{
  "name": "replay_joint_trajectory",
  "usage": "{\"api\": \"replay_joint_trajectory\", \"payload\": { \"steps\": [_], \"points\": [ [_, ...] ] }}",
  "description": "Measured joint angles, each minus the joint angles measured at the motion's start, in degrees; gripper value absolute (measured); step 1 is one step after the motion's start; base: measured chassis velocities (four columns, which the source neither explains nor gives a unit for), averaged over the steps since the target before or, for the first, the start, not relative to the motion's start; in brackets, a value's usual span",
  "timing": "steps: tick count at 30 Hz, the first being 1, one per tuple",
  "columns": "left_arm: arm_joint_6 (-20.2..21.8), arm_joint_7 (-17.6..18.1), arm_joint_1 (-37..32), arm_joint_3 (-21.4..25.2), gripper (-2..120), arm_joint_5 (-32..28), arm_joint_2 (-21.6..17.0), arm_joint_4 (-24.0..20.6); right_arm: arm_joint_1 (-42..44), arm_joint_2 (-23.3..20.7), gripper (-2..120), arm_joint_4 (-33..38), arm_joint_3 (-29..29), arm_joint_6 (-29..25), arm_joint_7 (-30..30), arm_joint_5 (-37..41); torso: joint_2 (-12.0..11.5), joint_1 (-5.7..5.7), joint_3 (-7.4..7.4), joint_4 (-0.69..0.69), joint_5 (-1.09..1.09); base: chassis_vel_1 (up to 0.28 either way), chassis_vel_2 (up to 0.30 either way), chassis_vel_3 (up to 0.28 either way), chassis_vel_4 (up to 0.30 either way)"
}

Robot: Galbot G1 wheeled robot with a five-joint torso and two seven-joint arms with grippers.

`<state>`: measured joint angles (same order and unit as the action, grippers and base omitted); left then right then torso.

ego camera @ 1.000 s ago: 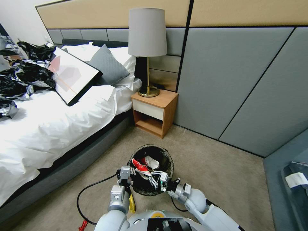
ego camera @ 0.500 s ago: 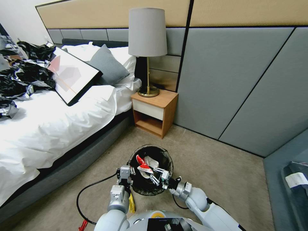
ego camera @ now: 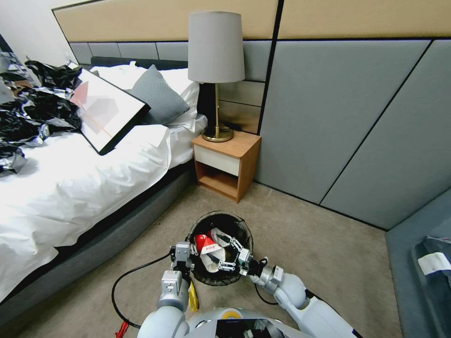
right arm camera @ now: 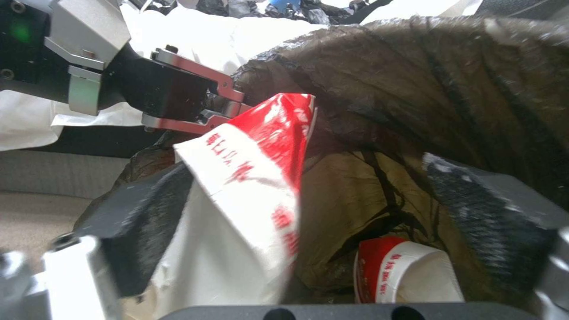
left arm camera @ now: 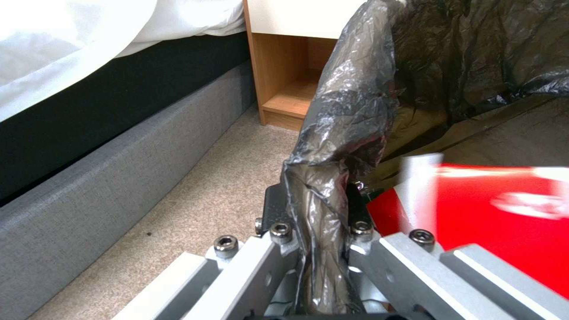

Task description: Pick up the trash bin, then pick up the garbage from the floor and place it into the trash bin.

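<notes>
The trash bin (ego camera: 235, 224), lined with a black bag, hangs just above the carpet in front of me. My left gripper (ego camera: 187, 252) is shut on its near-left rim; the left wrist view shows the fingers (left arm camera: 278, 218) pinching the liner-covered rim (left arm camera: 338, 133). My right gripper (ego camera: 225, 256) is over the bin's mouth, open, its pads (right arm camera: 148, 222) wide apart. A red-and-white wrapper, one piece of the garbage (right arm camera: 249, 178), leans loose against one pad inside the bin and also shows as the wrapper (ego camera: 206, 246) in the head view. Another red-and-white piece (right arm camera: 403, 275) lies at the bin's bottom.
A bed (ego camera: 70, 188) with white sheets runs along the left, carrying glossy black sheets (ego camera: 28, 117) and a framed picture (ego camera: 105, 110). A wooden nightstand (ego camera: 225, 162) with a lamp stands behind the bin. A black cable (ego camera: 127, 281) loops on the carpet. Dark furniture (ego camera: 423, 263) sits at right.
My right gripper shifted a little to the right over the bin and opened. The red-and-white wrapper it held has come free and tipped down into the bin. The left gripper kept still.
</notes>
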<state>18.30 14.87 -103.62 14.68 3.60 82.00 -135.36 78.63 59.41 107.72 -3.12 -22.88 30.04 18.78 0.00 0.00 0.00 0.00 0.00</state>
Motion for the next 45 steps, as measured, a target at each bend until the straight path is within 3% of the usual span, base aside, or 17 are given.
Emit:
{"api": "replay_joint_trajectory", "payload": {
  "steps": [19, 45],
  "points": [
    [0.20, 0.03, 0.27, 0.13, 0, -0.79, -0.22, -0.53, 3.58, -3.71, 100, 3.54, -6.10, -0.95, -0.08, -0.73, 0.00, 0.00, 0.00, 0.00, 0.01, 0.000, 0.000, 0.000, 0.000],
    [0.62, 0.10, -0.65, 0.24, 0, -2.02, -0.58, -1.29, 2.58, -2.72, 100, 0.77, -15.52, -3.45, 0.48, 2.49, 0.00, 0.00, 0.00, 0.00, -0.01, 0.000, 0.000, 0.000, 0.000]
  ]
}}
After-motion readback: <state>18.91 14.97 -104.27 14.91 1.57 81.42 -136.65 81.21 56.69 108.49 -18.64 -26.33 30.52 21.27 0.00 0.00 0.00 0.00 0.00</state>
